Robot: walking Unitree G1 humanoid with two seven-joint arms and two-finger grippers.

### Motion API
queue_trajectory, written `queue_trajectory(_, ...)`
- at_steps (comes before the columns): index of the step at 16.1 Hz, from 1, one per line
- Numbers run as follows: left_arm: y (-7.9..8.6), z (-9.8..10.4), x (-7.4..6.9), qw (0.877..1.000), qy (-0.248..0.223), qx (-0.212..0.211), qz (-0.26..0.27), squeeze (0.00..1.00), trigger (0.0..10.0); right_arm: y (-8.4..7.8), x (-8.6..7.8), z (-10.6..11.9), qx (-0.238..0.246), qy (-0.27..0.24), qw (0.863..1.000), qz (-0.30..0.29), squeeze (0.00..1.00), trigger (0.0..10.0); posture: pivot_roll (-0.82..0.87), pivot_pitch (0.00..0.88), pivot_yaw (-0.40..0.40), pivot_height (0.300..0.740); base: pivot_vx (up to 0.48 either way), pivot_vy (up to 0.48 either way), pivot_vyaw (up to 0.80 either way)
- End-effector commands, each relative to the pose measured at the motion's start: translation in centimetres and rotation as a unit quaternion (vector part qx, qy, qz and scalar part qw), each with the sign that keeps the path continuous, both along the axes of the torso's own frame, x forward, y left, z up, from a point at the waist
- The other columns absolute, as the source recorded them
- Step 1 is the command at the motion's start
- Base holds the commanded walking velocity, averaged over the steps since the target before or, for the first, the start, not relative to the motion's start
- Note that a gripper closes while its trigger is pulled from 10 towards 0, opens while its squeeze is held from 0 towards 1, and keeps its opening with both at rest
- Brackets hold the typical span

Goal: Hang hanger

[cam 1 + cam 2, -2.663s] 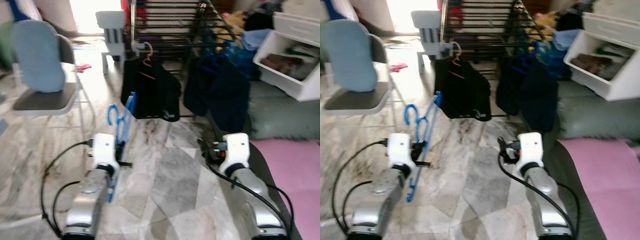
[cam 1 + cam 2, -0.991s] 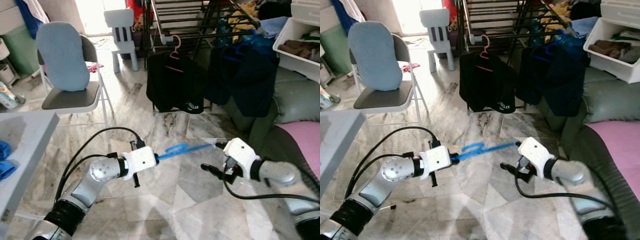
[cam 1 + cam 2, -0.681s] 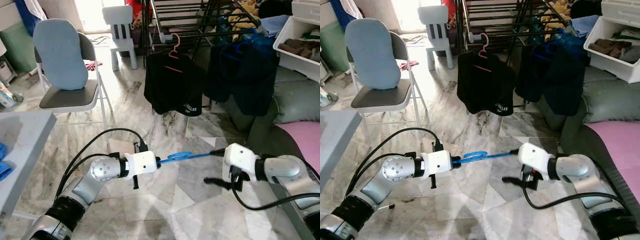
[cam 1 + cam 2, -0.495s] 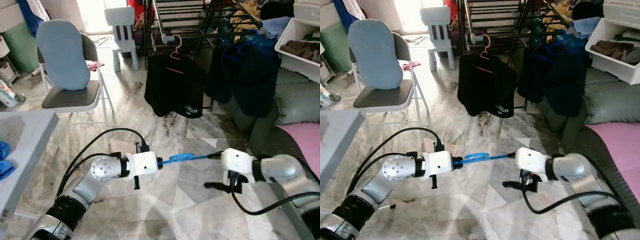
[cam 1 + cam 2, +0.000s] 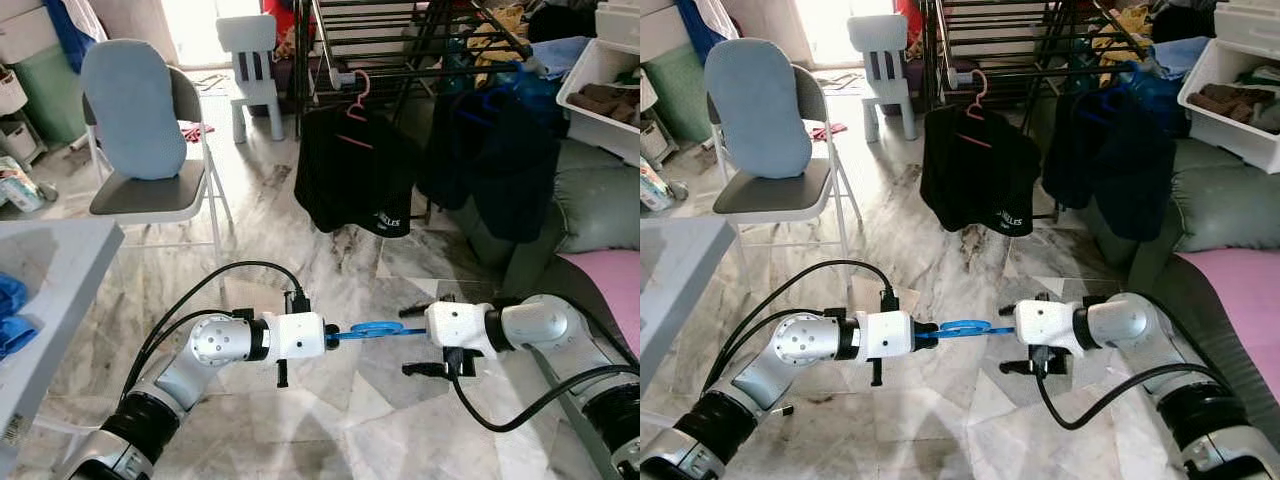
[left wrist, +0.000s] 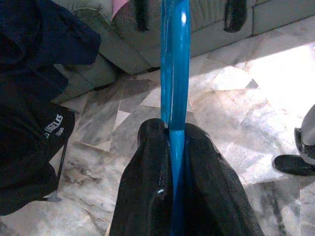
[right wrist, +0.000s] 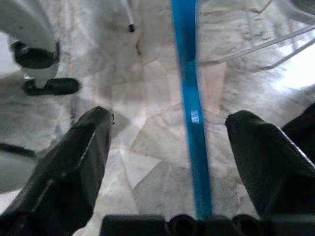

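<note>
My right gripper point(image 7: 189, 147) has closed in from the side since a moment ago and now straddles the hanger point(image 5: 372, 329), fingers spread, bar between them and untouched. The left gripper point(image 6: 176, 162) pinches the other end, holding it level above the floor between my arms. It looks light, stiff, slick plastic; I'd grip the straight bar squarely before releasing. The rack point(image 5: 400, 40) stands well ahead.
</note>
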State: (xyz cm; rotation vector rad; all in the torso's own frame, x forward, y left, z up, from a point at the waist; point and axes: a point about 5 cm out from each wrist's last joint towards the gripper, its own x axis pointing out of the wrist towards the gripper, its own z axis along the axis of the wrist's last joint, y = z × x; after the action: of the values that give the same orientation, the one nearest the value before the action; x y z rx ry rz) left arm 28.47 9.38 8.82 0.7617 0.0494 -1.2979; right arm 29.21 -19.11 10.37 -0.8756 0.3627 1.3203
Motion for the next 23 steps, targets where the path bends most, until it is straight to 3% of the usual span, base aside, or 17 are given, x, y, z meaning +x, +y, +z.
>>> queue_trajectory(1, 0.0, 0.5, 0.4, 1.000, -0.008, 0.002, -0.004, 0.00, 10.0, 0.3, 0.2, 0.1, -0.009, 0.001, 1.000, 0.020, 0.00, 0.0, -0.08, 0.000, 0.010, 0.740, 0.000, 0.000, 0.00)
queue_trajectory(5, -0.2, 0.4, 0.2, 1.000, -0.004, 0.010, -0.019, 0.00, 10.0, 1.0, 1.1, 0.1, -0.009, -0.027, 0.999, 0.030, 0.00, 0.0, -0.08, 0.000, 0.006, 0.740, 0.000, 0.000, 0.00)
queue_trajectory(11, 0.0, 0.2, 0.1, 0.999, 0.003, 0.019, -0.026, 0.00, 10.0, 0.3, 1.3, -0.2, -0.037, -0.026, 0.998, 0.044, 0.00, 0.0, -0.08, 0.000, 0.001, 0.740, 0.000, 0.000, 0.00)
queue_trajectory(23, -0.2, 0.1, 0.2, 0.999, -0.001, 0.023, -0.028, 0.00, 10.0, 0.4, 1.4, -0.7, -0.032, -0.036, 0.998, 0.046, 0.00, 0.0, -0.08, 0.000, 0.002, 0.740, 0.000, 0.000, 0.00)
